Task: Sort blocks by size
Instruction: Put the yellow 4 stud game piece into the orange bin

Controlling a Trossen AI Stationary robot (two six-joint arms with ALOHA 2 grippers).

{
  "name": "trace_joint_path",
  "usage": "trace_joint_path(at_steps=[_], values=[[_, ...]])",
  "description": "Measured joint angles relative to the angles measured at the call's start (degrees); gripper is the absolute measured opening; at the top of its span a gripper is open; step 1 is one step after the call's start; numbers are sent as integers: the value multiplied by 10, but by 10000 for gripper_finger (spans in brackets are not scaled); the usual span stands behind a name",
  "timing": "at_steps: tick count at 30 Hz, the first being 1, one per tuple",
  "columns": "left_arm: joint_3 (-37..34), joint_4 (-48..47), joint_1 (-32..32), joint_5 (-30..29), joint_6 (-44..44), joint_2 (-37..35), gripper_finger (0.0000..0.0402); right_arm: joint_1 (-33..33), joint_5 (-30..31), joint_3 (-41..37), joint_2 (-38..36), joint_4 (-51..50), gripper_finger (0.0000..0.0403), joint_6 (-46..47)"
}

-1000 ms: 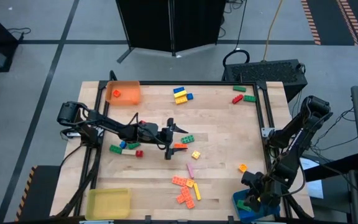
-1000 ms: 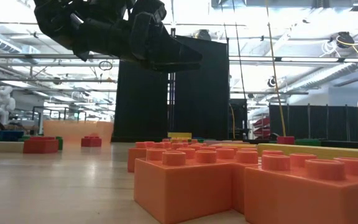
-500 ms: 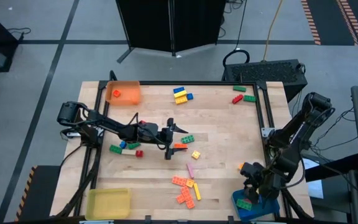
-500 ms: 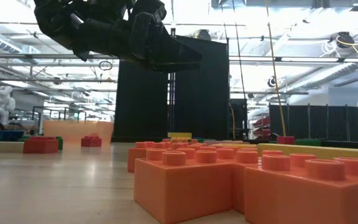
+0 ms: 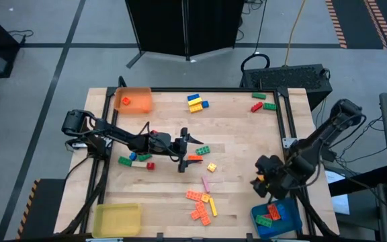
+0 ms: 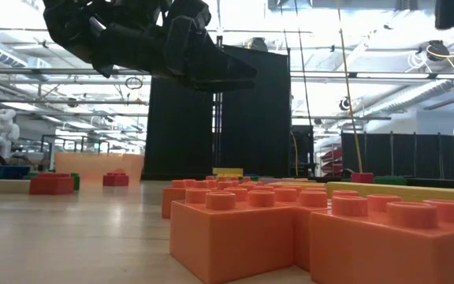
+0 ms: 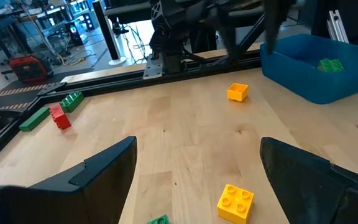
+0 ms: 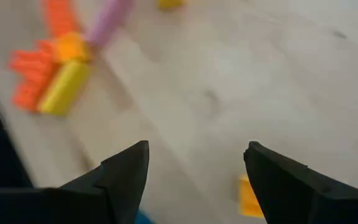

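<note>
1. Far left: the orange tray sits at the table's far-left corner with one small red block inside. The yellow tray at the near-left corner looks to hold nothing.
2. Left of centre: the left gripper hangs over the middle of the table, its fingers spread wide and gripping nothing. A green, blue and red cluster lies under its arm; an orange block and a green block lie just beside its fingertips.
3. Risk here: those two blocks sit so close together that a descent could clip or nudge the wrong one, since the spread fingers straddle both.
4. Centre: a yellow-and-blue stack rests by the far edge, a small yellow block lies just right of the left gripper, and a heap of orange bars with a pink and a yellow bar lies toward the near edge.
5. Right: a red and green pair lies at the far right.
6. Near right: the right gripper hovers beside the blue tray, jaws parted and empty, a small orange block below it.
7. Risk: that block is tiny, so a slightly off-centre closing could flick it away or toward the table's edge.
</note>
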Motion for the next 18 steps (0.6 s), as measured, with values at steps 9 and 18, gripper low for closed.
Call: trace_joint_path(at_steps=[9,18], values=[[0,-5,0,0,0,0,341,-47,-112,0,47,-42,256,-5],[0,-11,0,0,-15,0,341,-68,-194,0,126,-70,256,-47]])
